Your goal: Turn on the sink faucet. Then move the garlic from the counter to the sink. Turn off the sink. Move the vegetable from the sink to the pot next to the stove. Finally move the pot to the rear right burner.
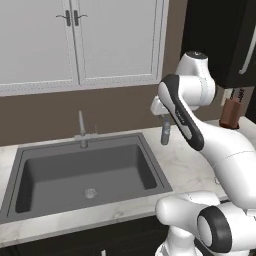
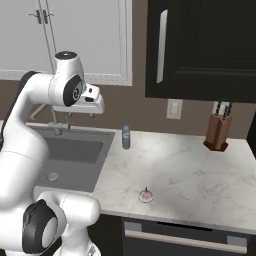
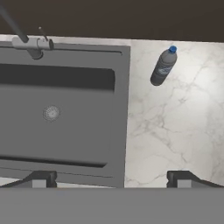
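The dark grey sink [image 1: 148,172] is set into the marble counter, with its drain [image 3: 51,113] bare and dry. The grey faucet [image 1: 82,131] stands at the sink's back rim, spout upright, and no water runs from it [image 3: 27,42]. A small pinkish garlic [image 2: 146,195] lies on the counter near the front edge, right of the sink [image 2: 98,161]. My gripper [image 2: 80,115] hangs high over the sink's right edge, pointing down. It is open [image 3: 112,179] with nothing between its fingertips [image 3: 41,178].
A plastic bottle with a blue cap [image 3: 163,66] stands on the counter just right of the sink's back corner [image 2: 126,135] [image 1: 165,134]. A brown knife block [image 2: 218,132] sits at the wall far right. White cabinets [image 1: 75,40] hang above the sink.
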